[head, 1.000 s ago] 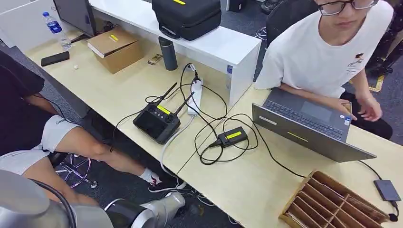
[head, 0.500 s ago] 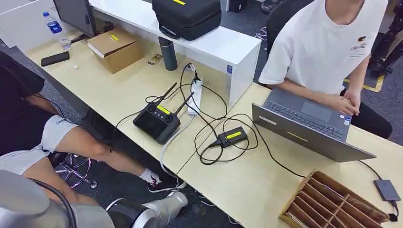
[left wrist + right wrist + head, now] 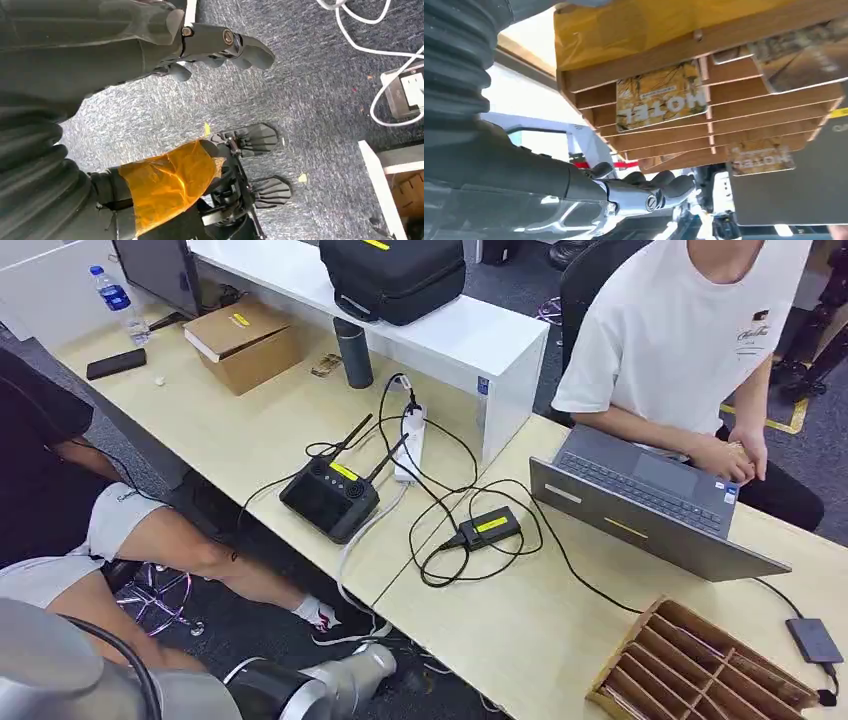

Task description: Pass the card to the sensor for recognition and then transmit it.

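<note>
right hand (image 3: 644, 192) empty beside card rack (image 3: 704, 80).

A rounded silver shell of the robot's left arm (image 3: 60, 670) was seen low in the head view, joined by a black band to a further silver segment (image 3: 345, 680). At each wrist a dark grey ribbed cover (image 3: 30, 170) was fitted. The left hand (image 3: 215, 45) was made up of dark grey fingers with round metal screws at the pivots. The right hand (image 3: 644, 192) was seen with a pale metallic knuckle piece, a screw set into it, and dark fingers behind a smooth grey forearm casing (image 3: 499, 175).
</note>
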Controlling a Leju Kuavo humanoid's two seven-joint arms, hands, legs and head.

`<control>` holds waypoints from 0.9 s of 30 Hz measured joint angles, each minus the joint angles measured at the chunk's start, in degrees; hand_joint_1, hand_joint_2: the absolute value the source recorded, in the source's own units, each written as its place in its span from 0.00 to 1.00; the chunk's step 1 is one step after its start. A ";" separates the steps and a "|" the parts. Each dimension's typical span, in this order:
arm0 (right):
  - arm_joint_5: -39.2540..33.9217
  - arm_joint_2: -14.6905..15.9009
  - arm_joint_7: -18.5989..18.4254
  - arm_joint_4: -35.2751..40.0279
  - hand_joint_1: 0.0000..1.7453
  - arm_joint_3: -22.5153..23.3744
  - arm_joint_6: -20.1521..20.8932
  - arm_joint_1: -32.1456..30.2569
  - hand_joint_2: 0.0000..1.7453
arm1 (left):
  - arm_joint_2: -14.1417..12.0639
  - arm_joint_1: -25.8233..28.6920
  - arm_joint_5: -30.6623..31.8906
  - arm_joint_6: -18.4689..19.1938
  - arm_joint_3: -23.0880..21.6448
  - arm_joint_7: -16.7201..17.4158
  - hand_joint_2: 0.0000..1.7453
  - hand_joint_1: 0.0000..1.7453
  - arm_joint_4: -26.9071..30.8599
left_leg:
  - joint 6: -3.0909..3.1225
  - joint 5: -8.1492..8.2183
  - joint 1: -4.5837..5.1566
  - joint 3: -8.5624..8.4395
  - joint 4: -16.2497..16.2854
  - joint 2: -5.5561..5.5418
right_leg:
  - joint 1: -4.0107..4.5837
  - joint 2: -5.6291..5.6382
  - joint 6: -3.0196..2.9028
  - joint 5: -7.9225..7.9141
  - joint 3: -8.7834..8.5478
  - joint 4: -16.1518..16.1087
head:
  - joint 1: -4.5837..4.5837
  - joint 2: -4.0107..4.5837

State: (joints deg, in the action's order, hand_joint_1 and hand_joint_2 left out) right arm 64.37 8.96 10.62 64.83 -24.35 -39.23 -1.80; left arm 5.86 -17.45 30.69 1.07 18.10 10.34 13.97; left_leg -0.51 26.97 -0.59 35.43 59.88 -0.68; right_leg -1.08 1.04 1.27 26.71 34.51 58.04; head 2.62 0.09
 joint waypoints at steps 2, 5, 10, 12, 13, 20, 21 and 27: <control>0.66 -0.07 0.02 -0.33 0.00 1.23 0.00 0.17 1.00 | 0.00 0.00 0.22 0.02 0.00 0.00 1.00 0.00 0.00 | 0.00 0.00 0.00 0.00 0.00 0.00 | 0.00 0.00 0.00 0.00 0.00 0.00 | 0.00 0.00; 1.66 -0.20 0.37 -0.92 0.00 3.26 0.00 0.44 1.00 | 0.00 -0.03 0.59 0.15 0.00 0.00 1.00 0.00 0.00 | 0.00 0.00 0.00 0.00 0.00 0.00 | 0.00 0.00 0.00 0.00 -0.01 0.00 | 0.00 0.00; 2.17 -0.70 1.27 -1.55 0.00 5.55 0.00 0.53 1.00 | 0.00 -0.04 1.01 0.15 0.02 0.31 1.00 0.00 0.00 | 0.00 0.00 0.01 0.00 0.00 0.00 | 0.00 0.00 0.00 0.00 -0.01 0.00 | 0.00 0.00; 2.17 -0.89 1.42 -1.81 0.00 6.03 0.00 0.54 1.00 | 0.02 -0.05 1.20 0.15 0.02 0.35 1.00 0.00 0.00 | 0.00 0.00 0.00 0.00 0.00 0.00 | 0.00 0.00 0.00 0.00 0.00 0.00 | 0.00 0.00; 2.17 -1.01 1.51 -1.90 0.00 6.30 0.00 0.54 1.00 | 0.02 -0.06 1.27 0.15 0.02 0.35 1.00 0.00 0.00 | 0.00 0.00 0.00 0.00 0.00 0.00 | 0.00 0.00 0.00 0.00 0.00 0.00 | 0.00 0.00; 1.58 -1.44 2.49 -2.08 0.00 7.15 0.00 0.55 1.00 | 0.00 -0.08 1.51 0.15 0.02 0.37 1.00 0.00 0.00 | 0.00 0.00 0.00 0.00 0.00 0.00 | 0.00 0.00 0.00 0.00 0.00 0.00 | 0.00 0.00; 1.42 -1.46 2.62 -2.06 0.00 7.15 0.00 0.55 1.00 | 0.00 -0.08 1.62 0.15 0.02 0.37 1.00 0.00 0.00 | 0.00 0.00 0.00 0.00 0.00 0.00 | 0.00 0.00 0.00 0.00 0.00 0.00 | 0.00 0.00; 0.33 -1.60 2.99 -0.55 0.00 6.93 0.00 -0.13 1.00 | 0.00 -0.11 1.95 0.44 0.28 0.31 1.00 0.00 0.00 | 0.00 0.00 0.00 0.00 0.00 0.00 | 0.00 0.00 0.00 0.00 0.00 0.00 | 0.02 0.00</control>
State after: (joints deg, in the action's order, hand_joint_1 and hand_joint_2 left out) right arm 64.70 7.37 13.62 64.28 -17.42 -39.23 -1.93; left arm 5.86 -17.56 32.63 1.51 18.38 10.64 13.97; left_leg -0.51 26.98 -0.59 35.42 59.88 -0.68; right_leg -1.08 1.04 1.27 26.71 34.51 58.04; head 2.64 0.09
